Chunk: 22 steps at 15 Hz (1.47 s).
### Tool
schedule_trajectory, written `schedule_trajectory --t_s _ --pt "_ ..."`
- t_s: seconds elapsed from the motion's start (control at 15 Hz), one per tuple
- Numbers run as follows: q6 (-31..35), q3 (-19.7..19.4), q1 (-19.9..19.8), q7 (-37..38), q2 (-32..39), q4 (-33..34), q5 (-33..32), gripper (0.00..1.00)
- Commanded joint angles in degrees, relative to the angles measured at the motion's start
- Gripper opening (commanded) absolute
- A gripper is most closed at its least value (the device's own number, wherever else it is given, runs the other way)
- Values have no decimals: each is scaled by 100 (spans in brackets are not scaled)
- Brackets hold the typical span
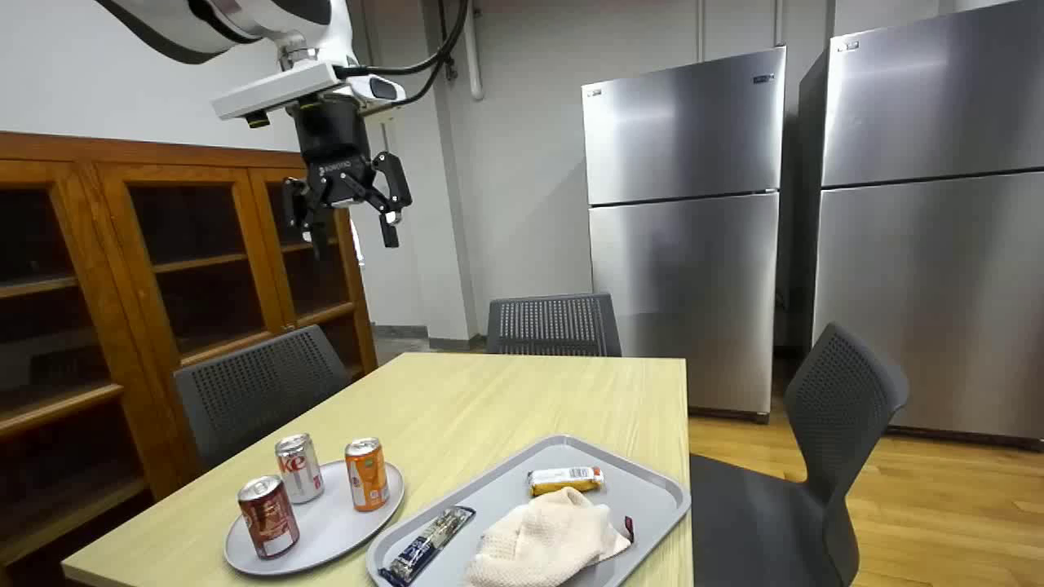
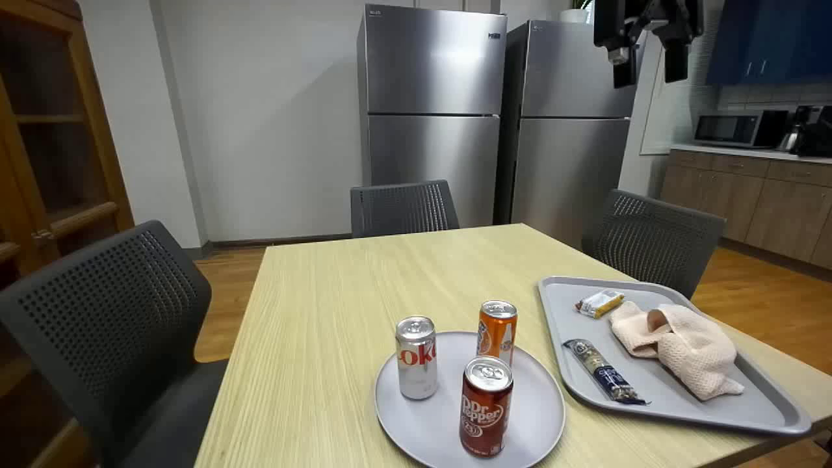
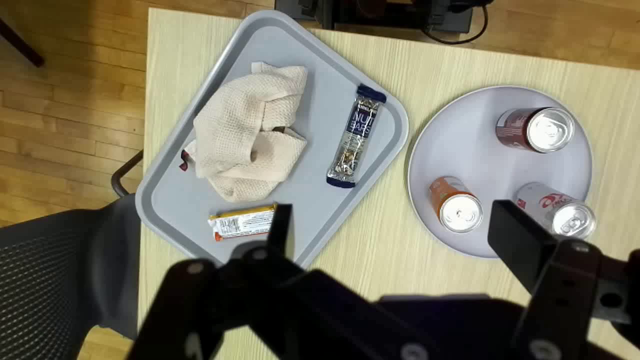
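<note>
dr pepper can (image 2: 484, 416), dark red, upright, foremost on a round pale plate (image 2: 536, 403) by the near edge of the worktop (image 2: 338, 292) in an exterior view. on the same plate: one silver coke can (image 2: 416, 370), upright, towards the left rim; one orange can (image 2: 499, 331), upright, towards the far rim. just beside the plate, nearer the worktop's right edge: one grey tray (image 3: 312, 195), rounded corners, set aslant, one corner reaching that edge. contents of tray: one crumpled cream cloth (image 3: 232, 130), along the long edge away from the plate; one dark red scrap (image 3: 184, 161) showing from under the cloth, kind unclear; one nut bar (image 3: 356, 135), near the tray corner closest to the plate; one yellow-and-white wrapped bar (image 3: 245, 224), near the opposite short edge. gripper (image 1: 354, 238), one: hanging well above the worktop, fingers spread wide, holding nothing, touching none of these items; in the wrist view one finger (image 3: 281, 225) overlaps the wrapped bar's end, the other overlaps the plate beside the silver coke can. surroundings: three grey chairs (image 2: 404, 208) about the worktop; two steel refrigerators (image 2: 435, 71) by the wall; one glass-fronted wooden cabinet (image 1: 183, 216).
</note>
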Motion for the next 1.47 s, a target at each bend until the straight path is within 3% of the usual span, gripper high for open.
schedule_trajectory --t_s 0.0,0.73,1.4 --pt "-14 -14 19 6 6 12 -4 100" --pt "58 -47 2 5 8 -14 26 100" --pt "1173 -456 -111 50 257 -433 511 100"
